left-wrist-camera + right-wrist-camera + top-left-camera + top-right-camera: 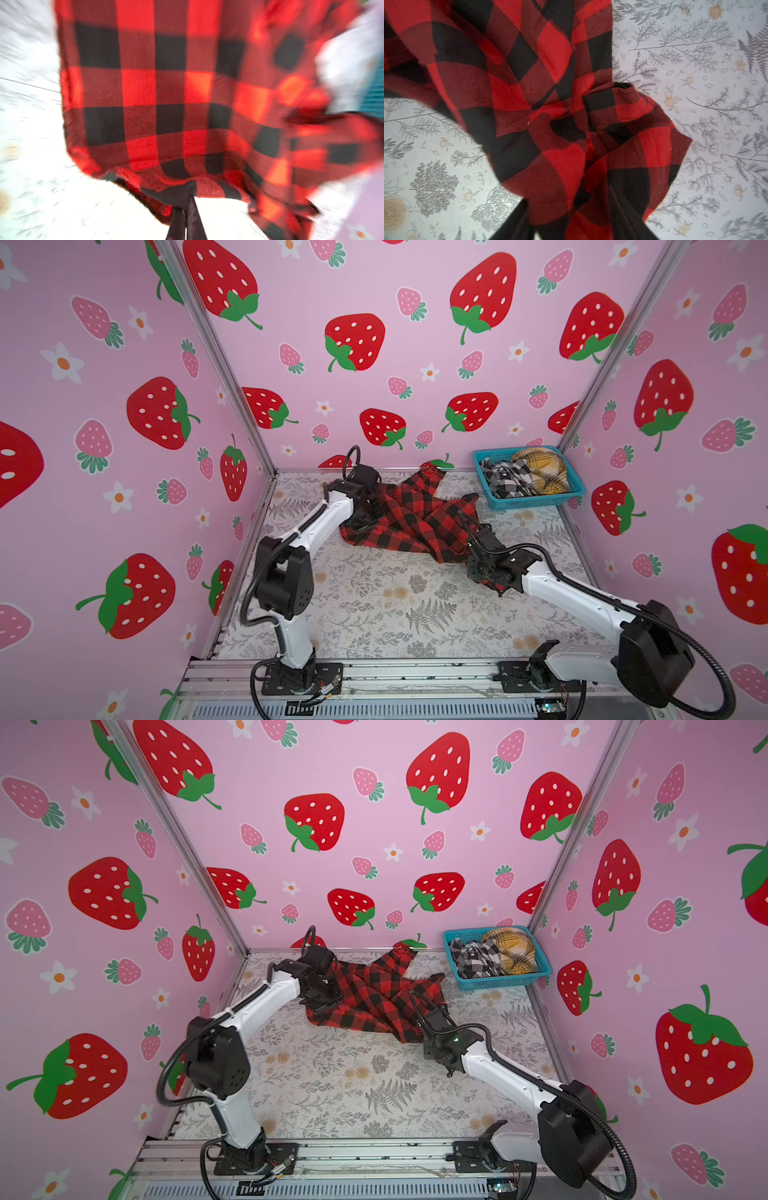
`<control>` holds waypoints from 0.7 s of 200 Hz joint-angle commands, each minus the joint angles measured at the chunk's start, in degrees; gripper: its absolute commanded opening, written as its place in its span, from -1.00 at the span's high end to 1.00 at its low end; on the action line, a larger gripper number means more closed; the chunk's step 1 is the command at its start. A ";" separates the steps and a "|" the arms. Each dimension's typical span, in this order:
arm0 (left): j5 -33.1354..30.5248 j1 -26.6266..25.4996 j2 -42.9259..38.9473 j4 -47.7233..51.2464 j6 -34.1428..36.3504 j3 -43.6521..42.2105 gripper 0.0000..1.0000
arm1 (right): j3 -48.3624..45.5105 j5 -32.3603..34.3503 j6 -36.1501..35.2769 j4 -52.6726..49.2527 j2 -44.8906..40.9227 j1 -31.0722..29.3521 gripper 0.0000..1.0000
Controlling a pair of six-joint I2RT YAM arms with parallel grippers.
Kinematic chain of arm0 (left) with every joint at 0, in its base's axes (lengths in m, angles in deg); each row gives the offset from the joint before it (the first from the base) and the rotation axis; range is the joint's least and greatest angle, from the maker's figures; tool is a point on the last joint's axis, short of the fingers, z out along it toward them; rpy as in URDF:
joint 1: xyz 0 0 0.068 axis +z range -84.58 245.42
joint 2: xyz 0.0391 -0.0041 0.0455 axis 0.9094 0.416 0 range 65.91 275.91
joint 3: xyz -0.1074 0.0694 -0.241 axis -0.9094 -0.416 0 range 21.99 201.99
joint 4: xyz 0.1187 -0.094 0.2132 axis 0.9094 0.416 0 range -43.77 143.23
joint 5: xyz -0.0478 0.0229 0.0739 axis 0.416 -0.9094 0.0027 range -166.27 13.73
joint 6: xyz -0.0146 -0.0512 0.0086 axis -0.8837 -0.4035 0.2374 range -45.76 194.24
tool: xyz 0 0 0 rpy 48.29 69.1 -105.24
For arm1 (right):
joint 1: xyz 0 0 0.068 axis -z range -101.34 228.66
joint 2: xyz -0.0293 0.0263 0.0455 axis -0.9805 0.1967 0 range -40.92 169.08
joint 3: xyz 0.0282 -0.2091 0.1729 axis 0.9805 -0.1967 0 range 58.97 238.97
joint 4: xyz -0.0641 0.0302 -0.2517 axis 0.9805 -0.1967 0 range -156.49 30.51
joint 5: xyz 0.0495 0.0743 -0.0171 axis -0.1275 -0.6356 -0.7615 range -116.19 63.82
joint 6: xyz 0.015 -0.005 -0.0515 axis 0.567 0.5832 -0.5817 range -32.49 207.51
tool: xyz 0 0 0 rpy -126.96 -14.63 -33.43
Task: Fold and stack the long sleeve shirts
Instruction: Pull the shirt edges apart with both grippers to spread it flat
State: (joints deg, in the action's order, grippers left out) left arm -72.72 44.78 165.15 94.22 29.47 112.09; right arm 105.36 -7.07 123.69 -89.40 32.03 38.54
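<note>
A red-and-black check long sleeve shirt [415,522] [374,1006] lies crumpled across the back middle of the table. My left gripper [362,526] [321,1003] sits at its left edge. The blurred left wrist view shows the gripper [187,200] pinched shut on a dark bit of the shirt's hem [176,193]. My right gripper [494,583] [449,1068] is at the shirt's near right end. Its jaws stand apart in the right wrist view, so it [571,214] is open, with shirt cloth [560,166] draped between the fingers [517,220].
A turquoise basket [528,504] [498,984] at the back right corner holds a black-and-white check shirt [507,480] [473,960] and a mustard-yellow plaid shirt [540,472] [512,950]. Pink strawberry walls close off the left, back and right sides. Floral tabletop [395,605] runs along the front.
</note>
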 commanded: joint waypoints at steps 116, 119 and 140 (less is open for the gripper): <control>0.40 24.44 -34.46 -6.27 -1.24 -44.66 1.00 | 0.13 -15.50 -5.82 0.33 -1.09 11.69 -0.54; 0.45 24.50 -34.11 -6.46 -1.08 -44.59 1.00 | 0.06 -15.17 -5.78 0.34 -1.14 11.98 -0.55; 0.62 24.48 -32.35 -7.53 -0.48 -44.05 1.00 | 0.46 -12.92 -6.04 -0.67 1.98 14.73 -0.53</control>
State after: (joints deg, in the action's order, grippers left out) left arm -72.58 68.88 131.62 89.30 29.01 67.55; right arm 104.64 -21.19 118.71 -89.75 32.27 50.67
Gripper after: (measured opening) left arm 0.047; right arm 0.776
